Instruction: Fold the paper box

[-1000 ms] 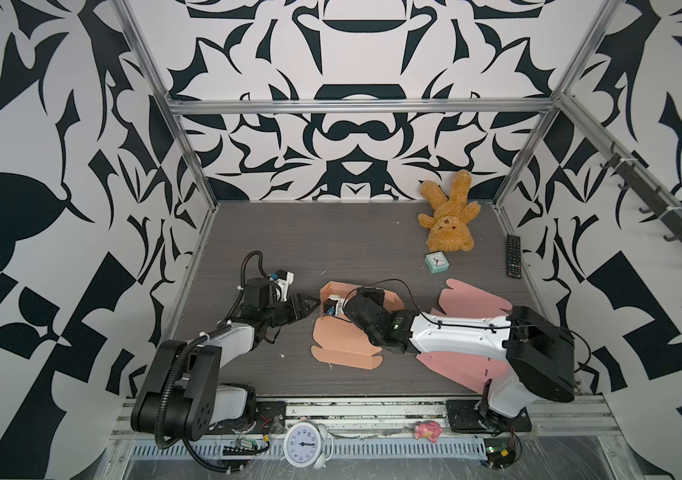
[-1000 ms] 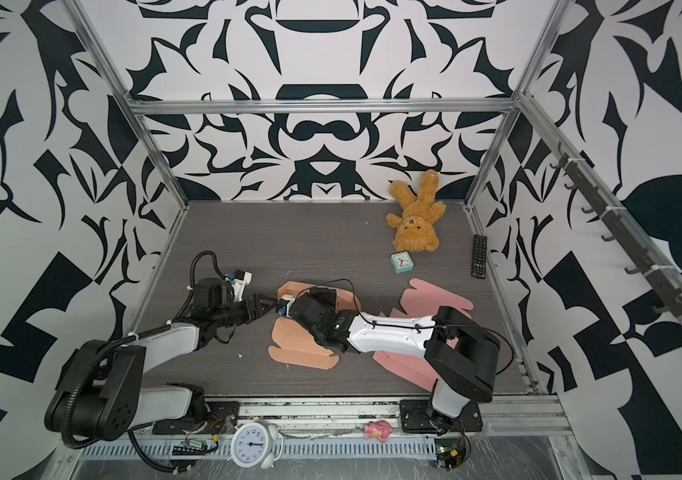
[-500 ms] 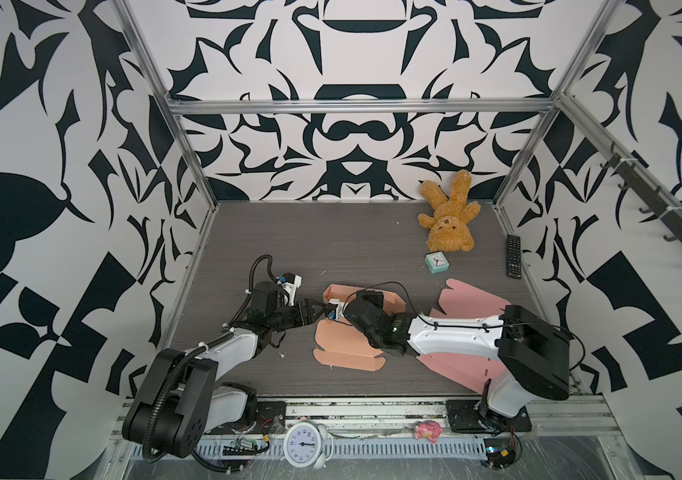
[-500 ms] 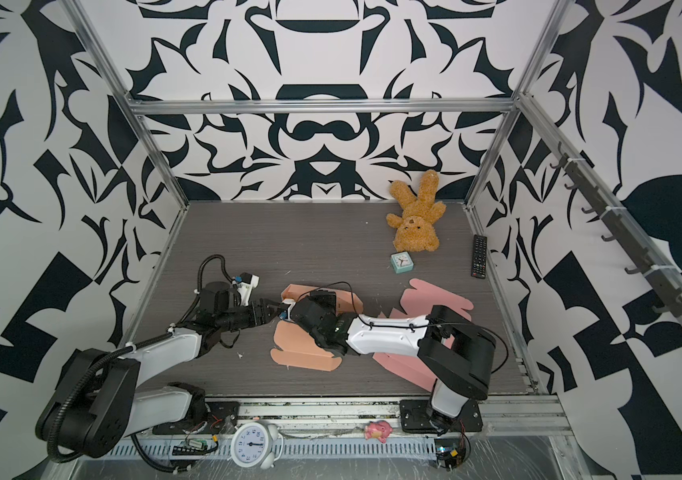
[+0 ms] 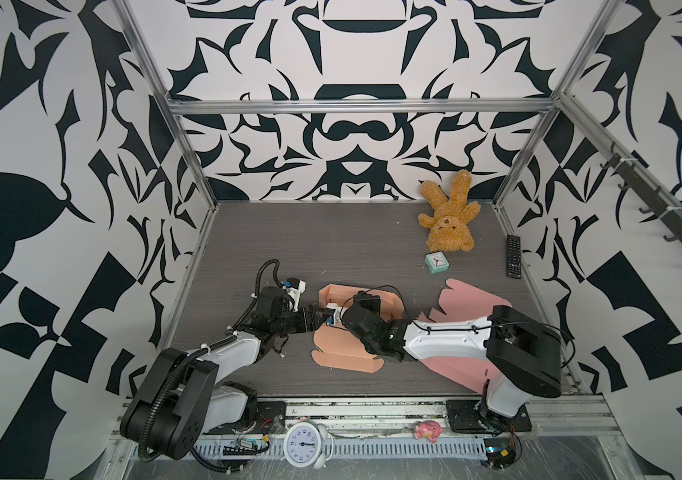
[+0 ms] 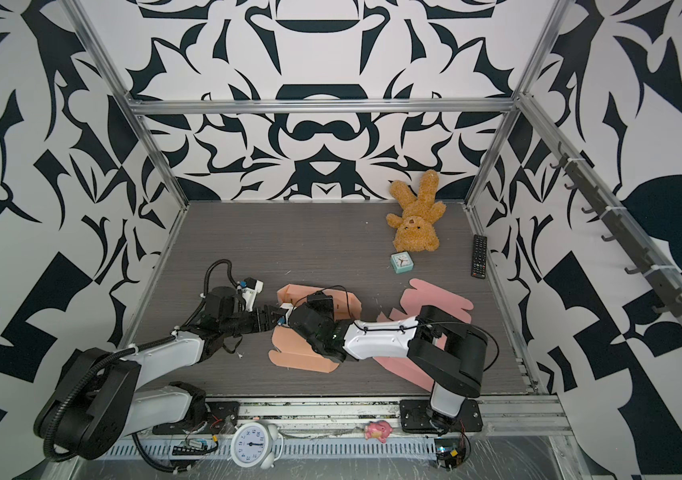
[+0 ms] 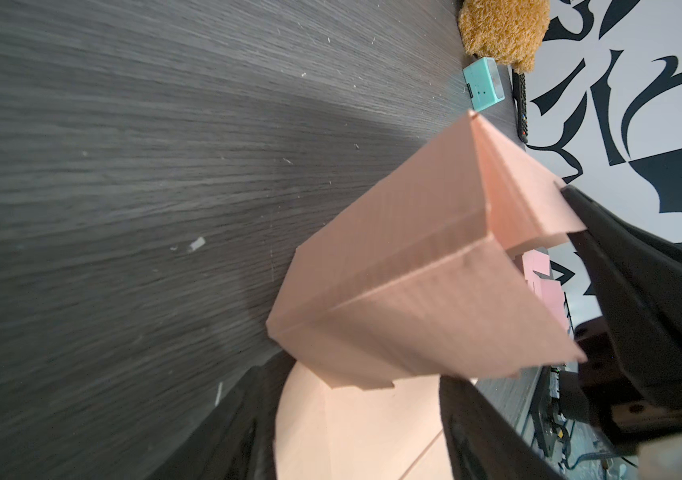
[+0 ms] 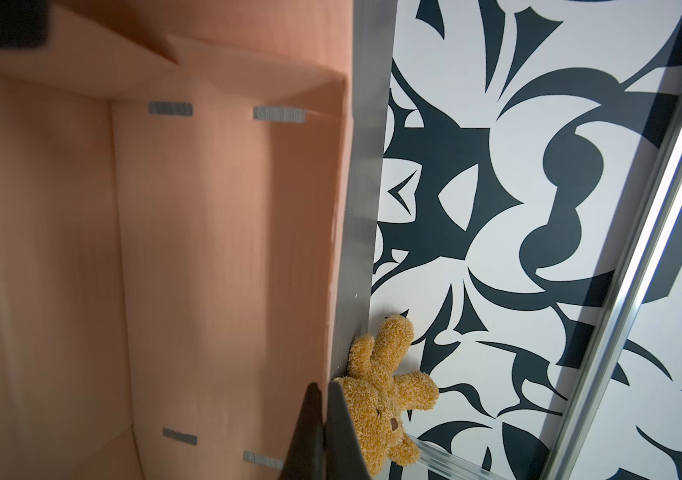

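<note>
Dark wood-grain tabletop [image 5: 331, 241] bears a peach cardboard box [image 5: 333, 351], flat pink cardboard sheet [image 5: 472, 297], brown teddy bear [image 5: 449, 220], mint clock [image 5: 435, 262], black remote [image 5: 513, 255].

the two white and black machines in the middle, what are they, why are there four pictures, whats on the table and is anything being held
They are robots: a left arm and a right arm, fixed at the front edge of a table. Each ends in a two-fingered hand. Both top views look down from one camera pair overhead. The other two pictures come from a small camera on each arm's wrist. In the middle lies a half-folded peach paper box. The right hand is shut and seems to pinch one box wall. The left hand stands open at the box's side. Elsewhere lie a flat pink sheet, a teddy bear, a small mint clock and a remote.
</note>
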Controlling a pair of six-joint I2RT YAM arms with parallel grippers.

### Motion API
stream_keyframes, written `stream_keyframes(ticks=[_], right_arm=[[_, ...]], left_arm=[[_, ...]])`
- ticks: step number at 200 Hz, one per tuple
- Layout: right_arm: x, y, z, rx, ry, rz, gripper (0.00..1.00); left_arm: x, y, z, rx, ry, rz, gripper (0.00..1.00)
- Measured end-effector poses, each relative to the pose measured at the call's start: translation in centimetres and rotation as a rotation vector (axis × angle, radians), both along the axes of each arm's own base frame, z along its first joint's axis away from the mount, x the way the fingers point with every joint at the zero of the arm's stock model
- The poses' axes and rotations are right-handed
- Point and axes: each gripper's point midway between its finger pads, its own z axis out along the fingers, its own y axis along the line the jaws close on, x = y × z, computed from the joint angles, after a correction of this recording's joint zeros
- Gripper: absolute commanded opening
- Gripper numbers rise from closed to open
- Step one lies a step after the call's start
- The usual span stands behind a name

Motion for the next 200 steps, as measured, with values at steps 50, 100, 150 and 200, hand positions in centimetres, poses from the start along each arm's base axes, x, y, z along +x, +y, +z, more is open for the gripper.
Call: stream_keyframes(ticks=[50, 100, 150, 200], right_arm=[[-0.1, 0.0, -0.1, -0.017, -0.023, 0.005, 0.03], [-0.1, 0.0, -0.1, -0.024, -0.038, 0.01, 0.04], [-0.1, 0.1, -0.1, -0.029, -0.043, 0.015, 0.03], [0.0, 0.1, -0.2, -0.034, -0.051, 0.009, 0.03]], left_arm=[[0.1, -0.2, 1.1, -0.017, -0.036, -0.007, 0.7], [1.0, 0.9, 2.8, -0.05, -0.083, 0.03, 0.69], [3.1, 3.9, 4.7, -0.135, -0.103, 0.131, 0.67], [5.6, 6.2, 4.1, -0.094, -0.031, 0.239, 0.64]])
